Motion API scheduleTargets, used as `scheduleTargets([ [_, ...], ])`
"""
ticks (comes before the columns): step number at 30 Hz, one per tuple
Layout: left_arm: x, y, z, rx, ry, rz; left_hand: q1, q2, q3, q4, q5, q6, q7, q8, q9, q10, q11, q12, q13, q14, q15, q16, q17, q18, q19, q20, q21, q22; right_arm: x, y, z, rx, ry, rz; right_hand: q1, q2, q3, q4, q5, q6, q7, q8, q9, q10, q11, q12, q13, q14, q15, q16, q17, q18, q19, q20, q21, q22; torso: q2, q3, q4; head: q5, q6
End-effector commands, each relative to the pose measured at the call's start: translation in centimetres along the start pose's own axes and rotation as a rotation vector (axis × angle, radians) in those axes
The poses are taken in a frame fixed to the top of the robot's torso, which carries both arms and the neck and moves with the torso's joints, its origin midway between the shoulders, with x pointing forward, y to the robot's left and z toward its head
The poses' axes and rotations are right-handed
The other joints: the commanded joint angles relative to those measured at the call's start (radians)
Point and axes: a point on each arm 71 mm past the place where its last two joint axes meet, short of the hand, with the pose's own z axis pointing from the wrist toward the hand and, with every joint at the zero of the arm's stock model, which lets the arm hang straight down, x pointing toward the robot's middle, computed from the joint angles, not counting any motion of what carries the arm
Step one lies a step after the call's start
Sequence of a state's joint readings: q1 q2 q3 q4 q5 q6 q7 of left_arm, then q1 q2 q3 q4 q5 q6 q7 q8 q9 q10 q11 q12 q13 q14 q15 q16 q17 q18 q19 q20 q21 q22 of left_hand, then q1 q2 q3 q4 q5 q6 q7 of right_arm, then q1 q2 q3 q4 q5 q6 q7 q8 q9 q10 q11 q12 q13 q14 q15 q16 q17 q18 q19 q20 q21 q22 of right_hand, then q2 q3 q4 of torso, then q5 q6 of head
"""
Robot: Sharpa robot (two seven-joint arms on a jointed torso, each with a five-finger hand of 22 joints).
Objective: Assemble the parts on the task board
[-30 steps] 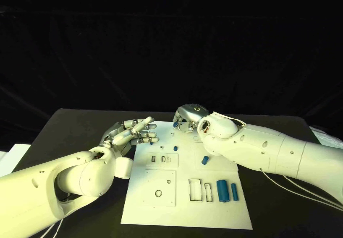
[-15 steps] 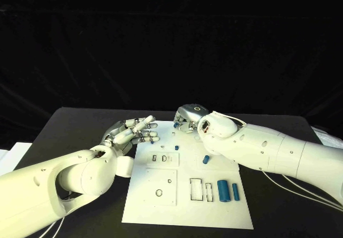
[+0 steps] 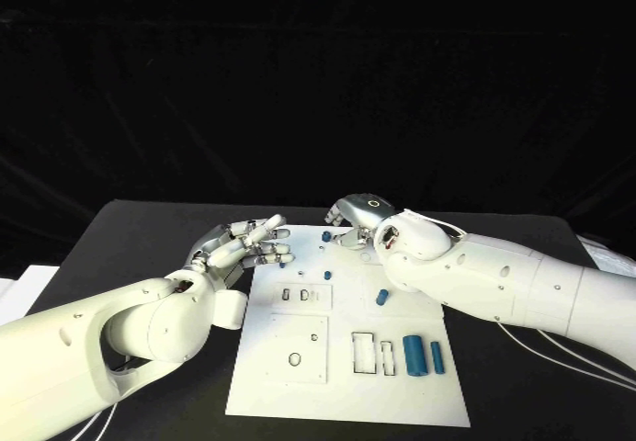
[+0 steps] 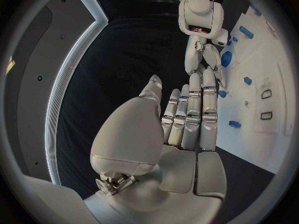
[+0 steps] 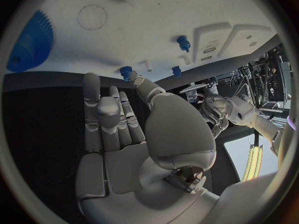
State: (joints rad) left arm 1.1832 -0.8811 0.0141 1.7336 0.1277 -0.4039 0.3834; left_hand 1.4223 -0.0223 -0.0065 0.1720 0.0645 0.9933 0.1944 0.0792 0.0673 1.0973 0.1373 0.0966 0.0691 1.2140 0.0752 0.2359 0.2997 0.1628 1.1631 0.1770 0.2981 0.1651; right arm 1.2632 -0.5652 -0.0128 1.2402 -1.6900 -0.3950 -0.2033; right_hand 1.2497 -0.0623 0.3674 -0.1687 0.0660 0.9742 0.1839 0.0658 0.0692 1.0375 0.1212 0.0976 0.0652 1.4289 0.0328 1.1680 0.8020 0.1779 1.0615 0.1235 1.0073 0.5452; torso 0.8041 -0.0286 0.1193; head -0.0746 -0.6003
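The white task board point(image 3: 347, 393) lies mid-table. My right hand point(image 3: 353, 219) hovers over its far edge, fingers stretched out and holding nothing point(image 5: 115, 129). A blue gear point(image 3: 326, 236) lies on the board just beside those fingers point(image 5: 28, 42). My left hand point(image 3: 246, 246) floats at the board's far left corner, fingers straight and empty point(image 4: 187, 119). A small blue peg point(image 3: 326, 274) stands on the board. An oblong blue part point(image 3: 381, 296) lies to its right. Two blue cylinders point(image 3: 413, 353) lie side by side near the right edge.
Slot-shaped recesses point(image 3: 362, 352) and a square inset point(image 3: 294, 347) mark the board's near half. A white sheet point(image 3: 14, 287) lies off the table's left side. Cables point(image 3: 557, 354) trail under my right arm.
My right hand has drawn slightly back to the right, uncovering more of the blue gear. The left hand has stayed in place.
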Motion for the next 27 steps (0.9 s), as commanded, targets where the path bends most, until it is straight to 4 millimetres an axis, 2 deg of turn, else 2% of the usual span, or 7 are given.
scheduleTargets([
  [1, 0.0, -0.2, 0.0, 0.005, 0.015, -0.006, 0.000, 0.007, 0.000, -0.007, -0.004, 0.000, 0.004, -0.003, -0.001, -0.003, 0.004, -0.004, 0.000, -0.002, 0.003, -0.006, 0.001, 0.015, 0.006, 0.000, -0.004, 0.001, -1.0, -0.7, -1.1, 0.018, -0.041, 0.048, 0.007, 0.001, 0.004, 0.017, 0.012, 0.020, -0.003, 0.007, 0.002, 0.045, -0.007, 0.019, 0.003, 0.020, -0.005, 0.030, 0.046, 0.002, 0.030, -0.003, 0.028, 0.038, 0.000, 0.0013, -0.0071, -0.002, 0.007],
  [4, -0.2, -0.2, 0.0, 0.005, 0.012, -0.005, 0.006, 0.004, -0.001, -0.014, -0.004, -0.001, 0.003, -0.005, -0.001, -0.003, 0.004, -0.006, 0.000, -0.003, 0.003, -0.009, 0.005, 0.015, 0.005, 0.000, -0.006, 0.001, -1.8, -1.9, -2.3, 0.055, -0.047, 0.085, -0.041, -0.029, -0.014, 0.058, 0.103, 0.033, -0.013, 0.005, 0.001, 0.134, -0.026, 0.059, 0.016, 0.048, -0.020, 0.095, 0.151, -0.014, 0.085, -0.010, 0.087, 0.129, -0.002, 0.0020, -0.0124, -0.003, 0.008],
  [13, -0.6, -0.2, 0.0, 0.006, 0.007, -0.003, 0.010, 0.002, -0.001, -0.021, -0.005, 0.000, 0.003, -0.006, -0.001, -0.003, 0.003, -0.007, 0.000, -0.004, 0.003, -0.010, 0.008, 0.015, 0.005, 0.000, -0.007, 0.001, -3.0, -6.3, -5.6, 0.207, 0.040, 0.239, -0.036, -0.096, -0.124, 0.114, 0.147, 0.014, -0.055, 0.002, -0.001, 0.358, -0.086, 0.305, 0.194, 0.085, -0.072, 0.216, 0.355, -0.055, 0.214, -0.056, 0.235, 0.360, -0.007, 0.0071, -0.0271, -0.022, 0.019],
  [14, -0.6, -0.2, 0.1, 0.006, 0.007, -0.003, 0.010, 0.002, -0.001, -0.021, -0.005, 0.000, 0.003, -0.006, -0.001, -0.003, 0.003, -0.007, 0.000, -0.004, 0.003, -0.010, 0.008, 0.015, 0.005, 0.000, -0.007, 0.001, -3.0, -6.7, -5.8, 0.218, 0.051, 0.245, -0.029, -0.097, -0.144, 0.123, 0.160, 0.011, -0.056, 0.003, 0.000, 0.363, -0.086, 0.437, 0.334, 0.090, -0.073, 0.237, 0.392, -0.059, 0.226, -0.058, 0.252, 0.387, -0.008, 0.0078, -0.0285, -0.023, 0.021],
  [15, -0.6, -0.2, 0.1, 0.006, 0.006, -0.003, 0.010, 0.002, -0.001, -0.021, -0.005, 0.000, 0.003, -0.006, -0.001, -0.003, 0.003, -0.007, 0.000, -0.004, 0.003, -0.010, 0.008, 0.015, 0.005, 0.000, -0.007, 0.001, -3.0, -7.1, -6.0, 0.227, 0.062, 0.248, 0.022, -0.060, -0.193, 0.155, 0.192, 0.012, -0.052, 0.012, 0.003, 0.236, -0.092, 0.671, 0.603, 0.090, -0.075, 0.268, 0.438, -0.068, 0.234, -0.052, 0.277, 0.417, -0.008, 0.0085, -0.0292, -0.022, 0.020],
  [17, -0.6, -0.2, 0.1, 0.006, 0.006, -0.002, 0.010, 0.002, -0.001, -0.021, -0.005, 0.000, 0.003, -0.006, -0.001, -0.003, 0.003, -0.007, 0.000, -0.004, 0.003, -0.010, 0.008, 0.015, 0.005, 0.000, -0.007, 0.001, -3.0, -7.7, -6.3, 0.243, 0.084, 0.251, 0.018, -0.066, -0.230, 0.183, 0.183, 0.000, -0.049, 0.008, 0.001, 0.273, -0.076, 0.859, 0.804, 0.097, -0.064, 0.295, 0.500, -0.070, 0.243, -0.049, 0.297, 0.452, -0.009, 0.0097, -0.0310, -0.022, 0.020],
  [27, -0.7, -0.2, 0.2, 0.005, 0.006, -0.003, 0.010, 0.002, -0.001, -0.021, -0.005, 0.000, 0.003, -0.006, -0.001, -0.003, 0.003, -0.007, 0.000, -0.004, 0.003, -0.010, 0.008, 0.015, 0.005, 0.000, -0.007, 0.001, -2.4, -9.2, -6.4, 0.312, 0.149, 0.230, 0.056, -0.049, -0.265, 0.222, 0.188, -0.005, -0.041, 0.011, 0.001, 0.334, -0.067, 1.118, 1.105, 0.114, -0.053, 0.344, 0.613, -0.080, 0.267, -0.039, 0.341, 0.525, -0.008, 0.0113, -0.0284, -0.037, 0.005],
])
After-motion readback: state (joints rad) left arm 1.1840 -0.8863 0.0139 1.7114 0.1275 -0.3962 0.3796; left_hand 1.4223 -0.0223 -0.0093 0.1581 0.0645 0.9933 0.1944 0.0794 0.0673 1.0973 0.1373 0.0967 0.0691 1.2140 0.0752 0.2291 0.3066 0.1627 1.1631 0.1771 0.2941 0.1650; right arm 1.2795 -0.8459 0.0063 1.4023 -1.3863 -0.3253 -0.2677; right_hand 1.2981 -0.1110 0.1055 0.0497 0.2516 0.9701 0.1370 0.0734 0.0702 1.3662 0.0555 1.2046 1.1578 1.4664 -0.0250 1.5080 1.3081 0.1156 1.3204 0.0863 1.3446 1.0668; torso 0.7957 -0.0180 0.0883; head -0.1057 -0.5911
